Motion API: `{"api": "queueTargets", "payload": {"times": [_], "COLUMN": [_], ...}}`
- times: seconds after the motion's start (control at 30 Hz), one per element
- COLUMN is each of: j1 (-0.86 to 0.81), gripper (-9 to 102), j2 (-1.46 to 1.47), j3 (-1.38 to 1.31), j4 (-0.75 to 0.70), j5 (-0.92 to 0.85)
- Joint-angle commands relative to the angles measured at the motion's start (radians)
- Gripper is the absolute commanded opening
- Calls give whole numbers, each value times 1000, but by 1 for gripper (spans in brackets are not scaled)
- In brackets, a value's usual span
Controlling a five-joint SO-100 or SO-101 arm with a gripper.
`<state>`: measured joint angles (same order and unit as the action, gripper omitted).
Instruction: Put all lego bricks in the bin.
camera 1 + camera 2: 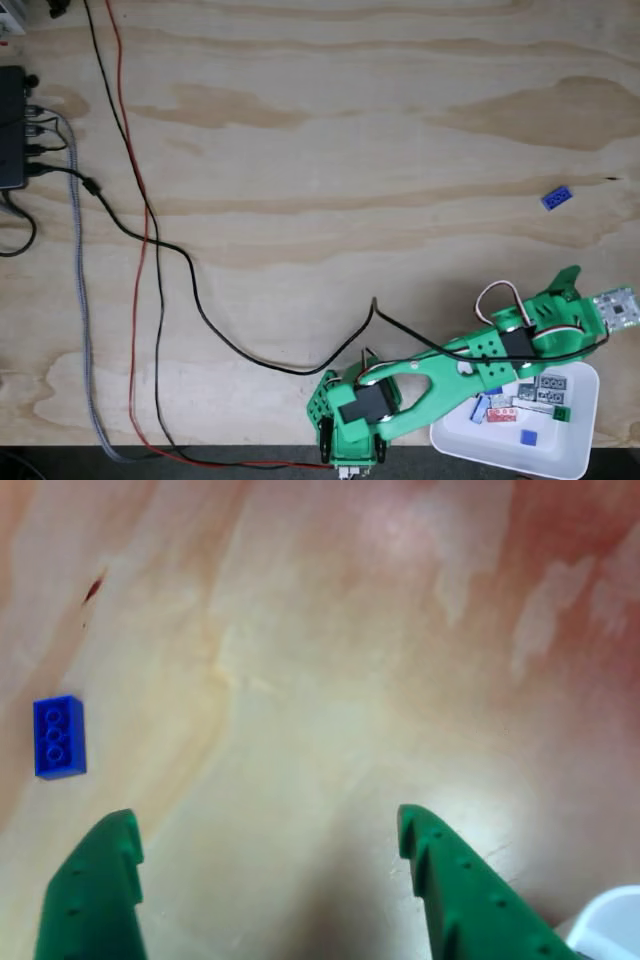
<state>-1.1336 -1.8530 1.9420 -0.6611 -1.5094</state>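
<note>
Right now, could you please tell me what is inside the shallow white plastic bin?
Inside the shallow white plastic bin in the fixed view lie several small lego bricks: grey, white, red, green and blue. The green robot arm covers the bin's upper left corner, so anything beneath it cannot be seen.

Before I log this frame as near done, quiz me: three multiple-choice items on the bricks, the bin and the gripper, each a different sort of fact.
1. Where does the loose lego brick lie in the fixed view?
A. above the bin, on bare wood
B. inside the bin
C. beside the black box

2. What colour is it?
A. red
B. blue
C. grey

3. How is the gripper?
A. shut on a brick
B. shut, holding nothing
C. open, holding nothing

Key: 1 A, it sits alone on the table; 2 B, blue in both views; 3 C, bare wood between the fingers.
</note>
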Motion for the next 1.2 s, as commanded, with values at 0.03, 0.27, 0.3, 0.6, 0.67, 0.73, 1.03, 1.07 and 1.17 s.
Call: {"api": "queueTargets", "payload": {"times": [0.03, 0.27, 0.3, 0.6, 0.67, 0.73, 1.03, 1.07, 1.17], "j1": [172, 322, 336, 393, 393, 364, 281, 281, 290], "gripper": [32, 27, 28, 29, 29, 28, 29, 29, 27], "j2": [158, 325, 341, 495, 506, 523, 704, 721, 755], "j3": [-9, 52, 78, 169, 167, 150, -12, -31, -77], "j4": [290, 456, 499, 796, 824, 848, 899, 907, 922], "j5": [67, 152, 144, 120, 103, 78, 60, 58, 57]}}
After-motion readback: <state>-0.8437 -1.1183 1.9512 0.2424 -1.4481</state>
